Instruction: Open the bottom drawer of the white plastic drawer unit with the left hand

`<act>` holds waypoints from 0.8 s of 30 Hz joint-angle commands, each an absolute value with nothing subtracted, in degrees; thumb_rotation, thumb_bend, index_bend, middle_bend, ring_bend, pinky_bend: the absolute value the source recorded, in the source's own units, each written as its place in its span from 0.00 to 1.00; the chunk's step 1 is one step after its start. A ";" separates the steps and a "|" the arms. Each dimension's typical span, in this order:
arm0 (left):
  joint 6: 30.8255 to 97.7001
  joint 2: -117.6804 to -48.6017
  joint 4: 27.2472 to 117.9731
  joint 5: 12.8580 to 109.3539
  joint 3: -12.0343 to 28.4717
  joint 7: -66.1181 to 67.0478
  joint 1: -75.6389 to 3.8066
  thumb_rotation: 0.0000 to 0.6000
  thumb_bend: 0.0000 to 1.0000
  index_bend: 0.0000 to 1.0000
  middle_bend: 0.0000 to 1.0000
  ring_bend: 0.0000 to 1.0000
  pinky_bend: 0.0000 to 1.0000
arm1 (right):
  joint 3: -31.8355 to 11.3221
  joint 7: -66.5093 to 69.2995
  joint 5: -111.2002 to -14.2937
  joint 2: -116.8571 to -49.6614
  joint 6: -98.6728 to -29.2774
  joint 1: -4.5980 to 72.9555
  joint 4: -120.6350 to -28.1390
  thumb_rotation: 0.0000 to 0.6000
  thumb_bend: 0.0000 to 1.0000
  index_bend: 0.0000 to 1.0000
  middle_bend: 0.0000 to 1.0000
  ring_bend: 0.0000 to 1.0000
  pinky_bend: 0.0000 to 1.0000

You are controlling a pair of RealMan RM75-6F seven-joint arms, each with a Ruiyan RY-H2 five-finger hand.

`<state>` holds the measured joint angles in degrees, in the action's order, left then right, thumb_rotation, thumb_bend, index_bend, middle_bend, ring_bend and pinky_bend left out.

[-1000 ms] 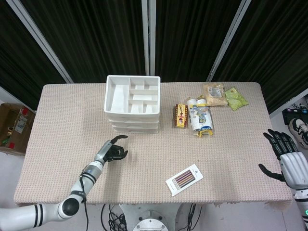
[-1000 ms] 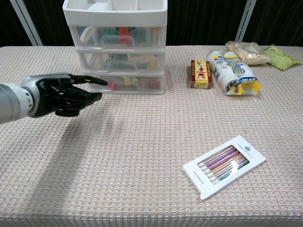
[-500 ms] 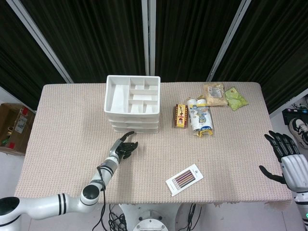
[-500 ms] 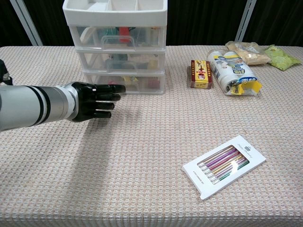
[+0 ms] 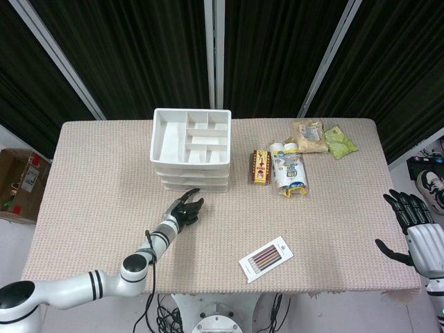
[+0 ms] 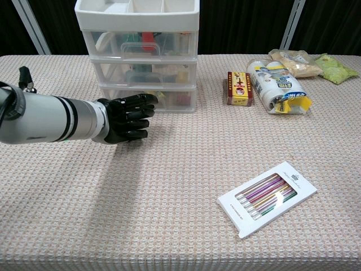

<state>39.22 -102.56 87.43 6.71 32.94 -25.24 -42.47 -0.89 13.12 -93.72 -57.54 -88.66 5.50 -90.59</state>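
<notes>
Reaching left hand (image 6: 127, 117), fingers spread and empty, just before closed bottom drawer (image 6: 169, 99), right hand (image 5: 416, 232) released.

Landmark: you can take the roll-shaped printed pack (image 6: 276, 86) as your reference.
Red box: you see a small red box (image 6: 239, 88) just left of that pack.
Snack bags: a tan bag (image 6: 291, 61) and a green bag (image 6: 335, 68) lie behind it.
Pens: your white pack of coloured pens (image 6: 267, 197) lies well in front of it.
Carton: a cardboard box (image 5: 21, 182) sits far to its left, off the table (image 5: 90, 173).

text: none legible | red box (image 6: 240, 88), snack packs (image 6: 279, 84): print too small to read
</notes>
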 commanded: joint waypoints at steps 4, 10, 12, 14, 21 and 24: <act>35.98 -103.10 85.70 4.37 34.43 -27.30 -42.81 1.00 0.42 0.15 0.82 0.94 1.00 | -0.92 13.15 -93.73 -57.57 -88.35 5.61 -90.53 1.00 0.15 0.00 0.05 0.00 0.00; 33.86 -103.55 83.41 2.42 35.22 -28.84 -43.55 1.00 0.44 0.21 0.82 0.94 1.00 | -1.01 13.32 -93.49 -57.46 -88.34 5.47 -90.47 1.00 0.15 0.00 0.05 0.00 0.00; 32.84 -103.51 82.70 1.58 35.54 -29.52 -43.62 1.00 0.44 0.23 0.82 0.94 1.00 | -1.02 13.48 -93.38 -57.56 -88.19 5.46 -90.31 1.00 0.15 0.00 0.05 0.00 0.00; 31.61 -103.34 82.03 0.78 35.73 -30.05 -43.75 1.00 0.44 0.25 0.82 0.94 1.00 | -1.05 13.60 -93.27 -57.72 -88.01 5.51 -90.15 1.00 0.15 0.00 0.05 0.00 0.00; 29.16 -102.83 79.82 -1.47 35.87 -31.13 -44.96 1.00 0.47 0.32 0.83 0.94 1.00 | -1.19 13.71 -93.02 -58.00 -87.46 5.73 -89.79 1.00 0.15 0.00 0.05 0.00 0.00; 28.18 -102.44 79.09 -2.44 35.57 -31.38 -45.57 1.00 0.48 0.35 0.82 0.94 1.00 | -1.25 13.77 -92.81 -58.02 -87.33 5.72 -89.75 1.00 0.15 0.00 0.05 0.00 0.00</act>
<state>28.38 -102.59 79.27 -2.24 35.68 -31.27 -45.38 -1.25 13.77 -92.80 -58.02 -87.33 5.72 -89.75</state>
